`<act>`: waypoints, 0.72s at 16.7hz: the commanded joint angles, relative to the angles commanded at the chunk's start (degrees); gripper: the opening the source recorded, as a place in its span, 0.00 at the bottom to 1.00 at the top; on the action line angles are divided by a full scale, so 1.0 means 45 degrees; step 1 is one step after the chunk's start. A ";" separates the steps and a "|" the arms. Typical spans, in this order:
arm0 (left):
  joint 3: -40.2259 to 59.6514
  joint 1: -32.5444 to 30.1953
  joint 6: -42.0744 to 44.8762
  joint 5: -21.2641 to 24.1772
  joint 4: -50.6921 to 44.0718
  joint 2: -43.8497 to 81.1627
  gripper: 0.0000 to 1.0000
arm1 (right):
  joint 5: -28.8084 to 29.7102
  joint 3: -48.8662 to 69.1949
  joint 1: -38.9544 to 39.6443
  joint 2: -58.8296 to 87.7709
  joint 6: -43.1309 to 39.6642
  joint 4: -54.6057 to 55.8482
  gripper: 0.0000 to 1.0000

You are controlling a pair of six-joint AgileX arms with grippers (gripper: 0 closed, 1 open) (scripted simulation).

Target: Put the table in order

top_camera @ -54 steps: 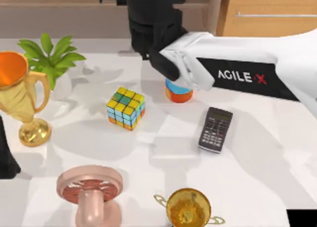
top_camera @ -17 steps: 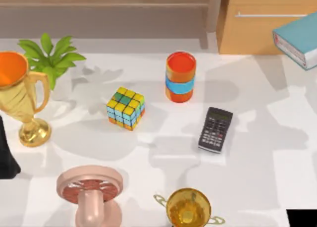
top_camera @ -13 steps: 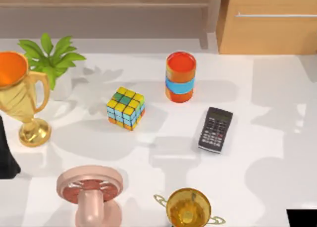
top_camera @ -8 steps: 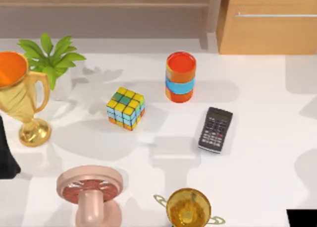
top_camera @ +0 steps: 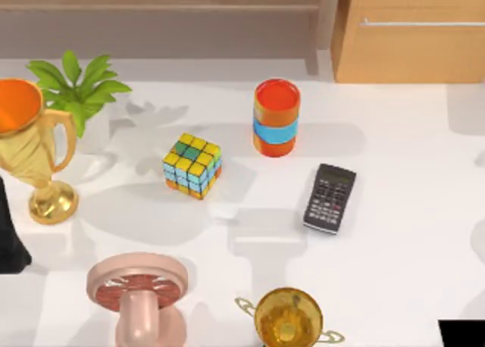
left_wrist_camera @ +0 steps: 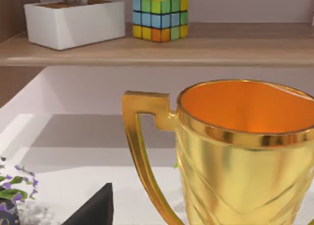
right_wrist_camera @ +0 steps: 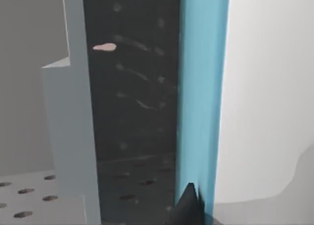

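Bench (top_camera: 409,173) — spreading wide across the scene, cluttered. Left gripper (top_camera: 6,245) hovering at its left edge, gold trophy (top_camera: 34,146) just beyond it, nearest arm; grasp cannot be told. Right gripper (right_wrist_camera: 189,205) sitting against blue book (right_wrist_camera: 201,87) — grasp likewise unclear.

The top view looks down at a slant on the table (top_camera: 409,211) from above. The left wrist view sits low and very close to the gold trophy (left_wrist_camera: 245,151), facing the shelf (left_wrist_camera: 147,50); both share that trophy (top_camera: 30,154). The right wrist view presses close against a teal book (right_wrist_camera: 201,87).
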 joint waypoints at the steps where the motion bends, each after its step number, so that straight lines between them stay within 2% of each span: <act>1: 0.0000 0.0000 0.0000 0.0000 0.0000 0.0000 1.00 | 0.0000 0.0000 0.0000 0.0000 0.0000 0.0000 0.00; 12: 0.0000 0.0000 0.0000 0.0000 0.0000 0.0000 1.00 | 0.0463 0.1420 0.0463 0.1182 0.0146 -0.0180 0.00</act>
